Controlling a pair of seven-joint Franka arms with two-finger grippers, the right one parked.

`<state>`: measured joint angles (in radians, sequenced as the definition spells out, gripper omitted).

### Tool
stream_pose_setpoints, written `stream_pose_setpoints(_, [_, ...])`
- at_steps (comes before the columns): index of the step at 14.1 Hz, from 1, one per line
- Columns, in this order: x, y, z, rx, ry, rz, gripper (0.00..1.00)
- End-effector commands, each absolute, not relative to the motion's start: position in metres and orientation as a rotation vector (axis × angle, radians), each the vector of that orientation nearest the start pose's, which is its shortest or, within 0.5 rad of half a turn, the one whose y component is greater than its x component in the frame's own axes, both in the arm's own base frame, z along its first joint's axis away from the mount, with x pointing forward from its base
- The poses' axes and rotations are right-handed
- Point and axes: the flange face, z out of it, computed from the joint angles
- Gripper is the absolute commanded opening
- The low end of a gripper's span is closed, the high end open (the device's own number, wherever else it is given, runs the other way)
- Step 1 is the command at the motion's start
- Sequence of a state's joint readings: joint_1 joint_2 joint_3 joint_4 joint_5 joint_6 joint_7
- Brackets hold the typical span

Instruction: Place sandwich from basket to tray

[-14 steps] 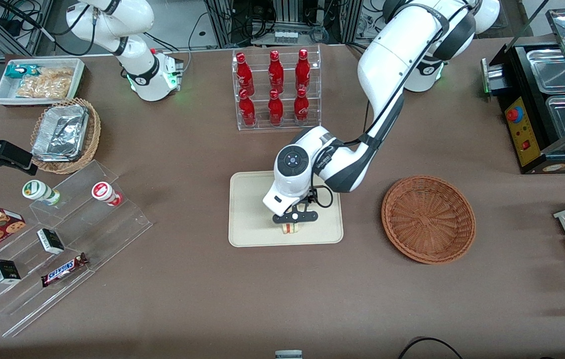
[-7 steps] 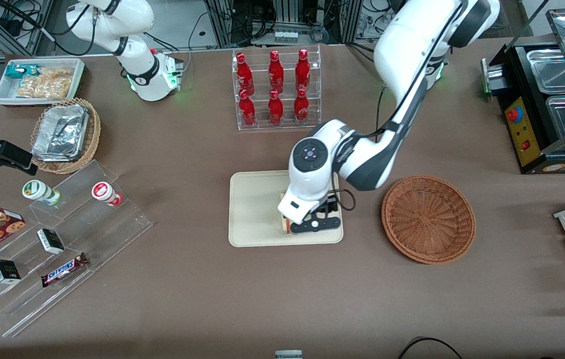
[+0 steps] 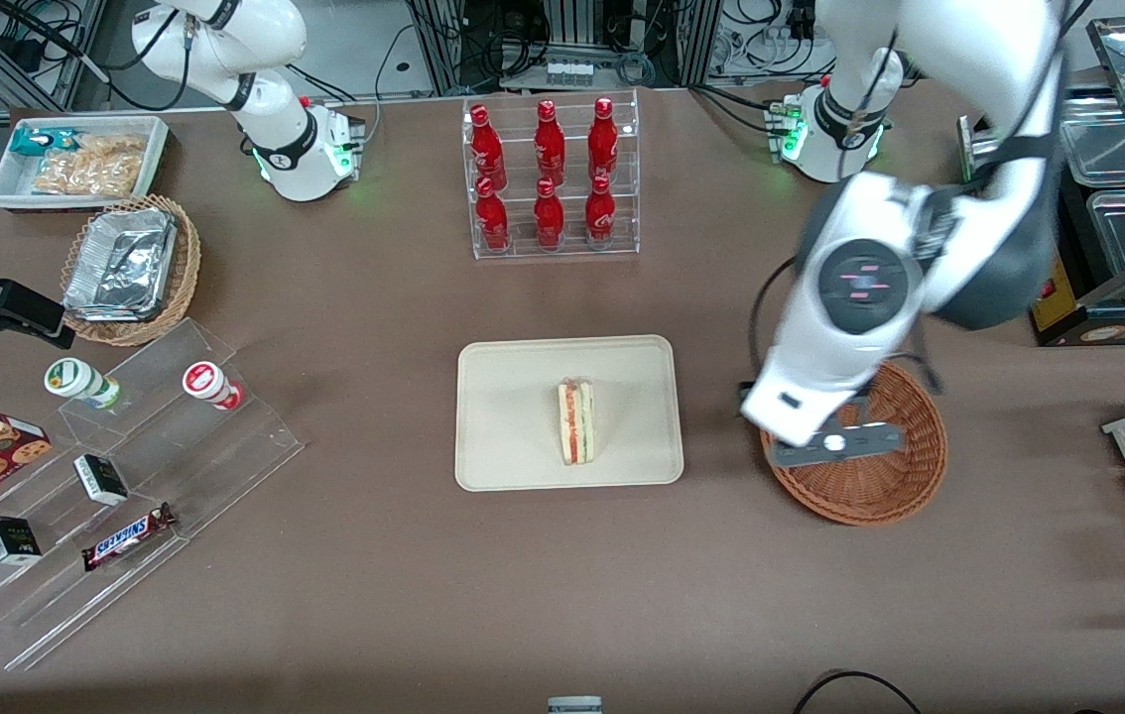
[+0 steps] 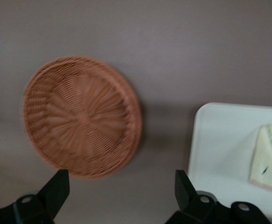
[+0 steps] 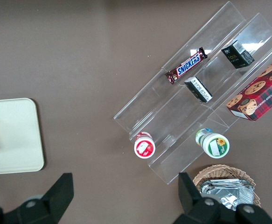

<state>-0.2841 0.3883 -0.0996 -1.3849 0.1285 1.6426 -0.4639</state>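
Here the sandwich point(image 3: 576, 423) lies free on the tray point(image 3: 503, 397), near the middle, its red and green filling line showing on top. One second ago the gripper point(image 3: 835, 443) stood low over the sandwich on the tray; half a second ago it was still above it; now it hangs high over the basket, well apart from the tray. In the left wrist view its fingers point(image 4: 56, 189) stand wide apart with nothing between them, and the basket point(image 4: 82, 116) beneath is seen empty, with the tray point(image 4: 219, 154) and the sandwich point(image 4: 268, 158) just beside it. The release has therefore been made and the arm has drawn back toward its own end of the table. Judged from this layout, the transfer is complete: the sandwich rests inside the tray's rim, and no further handling appears needed.
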Motion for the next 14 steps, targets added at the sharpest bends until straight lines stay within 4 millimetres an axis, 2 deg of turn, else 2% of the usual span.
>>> stream_pose_setpoints(1, [0.601, -0.152, 0.526, -3.022, -0.009, 0.254, 1.0])
stream_pose_setpoints(2, [0.597, -0.131, 0.539, -3.023, 0.004, 0.274, 1.0])
stream_pose_setpoints(4, [0.59, -0.101, 0.556, -3.06, -0.066, 0.329, 1.0])
stream_pose_setpoints(6, [0.576, -0.066, 0.577, -3.062, -0.157, 0.397, 1.0])
stream_pose_setpoints(8, [0.564, -0.061, 0.592, -3.049, -0.176, 0.398, 1.0])
stream_pose_setpoints(11, [0.556, -0.06, 0.6, -3.049, -0.165, 0.381, 1.0])
stream_pose_setpoints(13, [0.541, -0.057, 0.612, -3.056, -0.168, 0.332, 1.0])
stream_pose_setpoints(14, [0.534, -0.05, 0.613, -3.059, -0.188, 0.32, 1.0])
